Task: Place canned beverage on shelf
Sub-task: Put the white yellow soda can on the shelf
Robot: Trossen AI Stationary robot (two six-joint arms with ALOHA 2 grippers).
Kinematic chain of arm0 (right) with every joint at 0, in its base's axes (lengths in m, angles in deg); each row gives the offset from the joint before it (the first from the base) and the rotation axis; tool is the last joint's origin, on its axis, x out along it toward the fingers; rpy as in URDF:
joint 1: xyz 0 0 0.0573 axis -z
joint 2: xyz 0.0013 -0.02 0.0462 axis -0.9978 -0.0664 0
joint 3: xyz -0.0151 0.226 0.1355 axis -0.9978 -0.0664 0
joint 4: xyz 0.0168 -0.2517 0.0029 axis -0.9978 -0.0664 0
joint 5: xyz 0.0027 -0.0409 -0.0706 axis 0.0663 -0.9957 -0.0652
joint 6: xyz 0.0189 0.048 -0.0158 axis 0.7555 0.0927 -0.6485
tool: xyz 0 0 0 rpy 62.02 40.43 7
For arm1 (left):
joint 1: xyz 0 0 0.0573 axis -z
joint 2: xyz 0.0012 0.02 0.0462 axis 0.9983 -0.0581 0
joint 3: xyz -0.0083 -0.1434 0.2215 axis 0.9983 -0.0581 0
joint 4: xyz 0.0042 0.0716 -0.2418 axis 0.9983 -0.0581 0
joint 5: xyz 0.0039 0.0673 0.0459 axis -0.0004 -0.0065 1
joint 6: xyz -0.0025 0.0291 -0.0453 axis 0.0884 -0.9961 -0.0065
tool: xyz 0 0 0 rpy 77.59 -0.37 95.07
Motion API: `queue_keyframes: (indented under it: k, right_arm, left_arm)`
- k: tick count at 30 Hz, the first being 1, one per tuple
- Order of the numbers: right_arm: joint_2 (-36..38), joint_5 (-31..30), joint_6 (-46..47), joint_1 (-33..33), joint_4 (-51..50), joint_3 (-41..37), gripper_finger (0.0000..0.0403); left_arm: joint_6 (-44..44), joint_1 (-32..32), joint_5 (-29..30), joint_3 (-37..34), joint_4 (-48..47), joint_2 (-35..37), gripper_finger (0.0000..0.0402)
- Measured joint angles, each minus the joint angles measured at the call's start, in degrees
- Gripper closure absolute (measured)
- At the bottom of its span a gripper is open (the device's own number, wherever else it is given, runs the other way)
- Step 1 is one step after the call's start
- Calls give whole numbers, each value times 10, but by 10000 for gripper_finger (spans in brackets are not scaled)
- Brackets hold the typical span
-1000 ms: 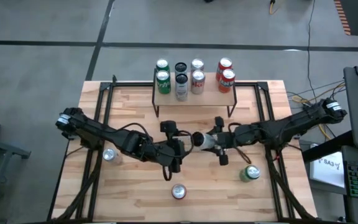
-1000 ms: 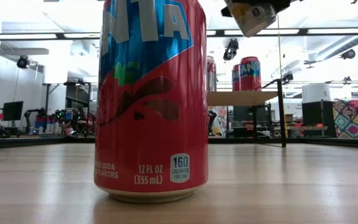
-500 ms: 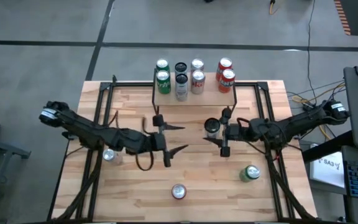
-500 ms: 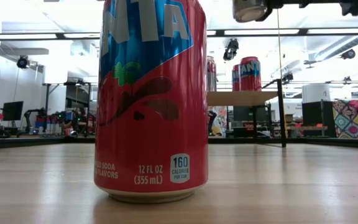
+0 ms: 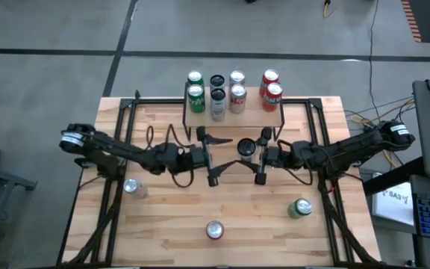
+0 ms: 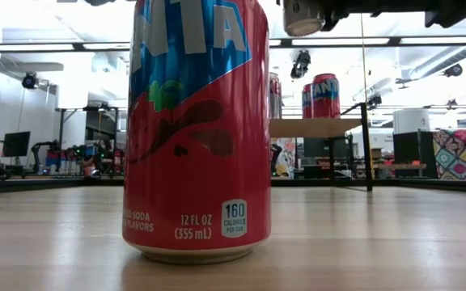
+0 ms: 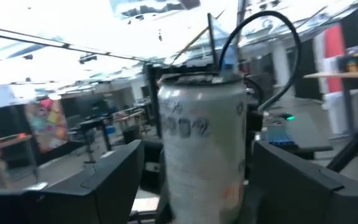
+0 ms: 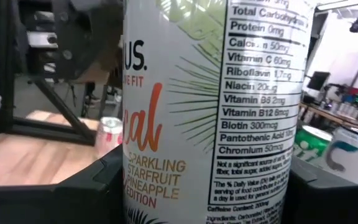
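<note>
Holding a white can [image 5: 245,147] upright above the middle of the worktop [image 5: 163,224], the right pincer [image 5: 260,158] was clamped on its sides, just in front of the shelf [image 5: 234,116]; in the right wrist view the same can [image 8: 213,106] filled the space between the two dark fingers [image 8: 55,193], with its nutrition label turned toward the camera; in the low view only its bottom [image 6: 302,16] showed, high up. The left pincer [image 5: 216,159] faced it from the other side, near but not touching; its fingers stood apart and held nothing; in the left wrist view the white can [image 7: 202,146] stood between these fingers [image 7: 104,186] but farther off. The shelf stood at the far edge of the worktop; on its wood board were eight cans in pairs and rows: two green cans [image 5: 195,93] at the left end, a dark-topped can and a grey one [image 5: 217,101] beside them, two white cans with red marks [image 5: 237,93], and two red cans [image 5: 271,90] at the right end. On the worktop itself three more cans stood well apart from each other: a silver can [image 5: 131,187] near the left arm, a red can [image 5: 214,230] at the near edge, which loomed large in the low view [image 6: 196,129], and a green can [image 5: 299,208] near the right arm.
</note>
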Motion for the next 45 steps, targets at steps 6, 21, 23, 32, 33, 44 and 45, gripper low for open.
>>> queue_keyframes:
  k: [6,21,23,32,33,44,45]
  right_arm:
    - [-3,-16,-3,4,4,0,171]
    - [-6,-25,-10,6,1,0,171]
    - [-6,-25,-13,6,1,0,171]
    - [0,-26,-6,6,-19,0,95]
    - [3,-30,-1,6,-27,1,89]
    - [121,-70,76,6,-200,0,88]
    - [131,-69,79,6,-203,0,90]
  left_arm:
    - [19,-16,-41,23,1,-23,113]
    - [27,-41,-51,79,0,-93,122]
    - [25,-41,-51,84,2,-97,138]
    - [16,-41,-12,86,-18,-98,175]
    - [12,-41,-4,86,-23,-98,175]
    - [-4,-41,88,57,-49,-92,175]
    - [0,-42,89,55,-49,-92,175]
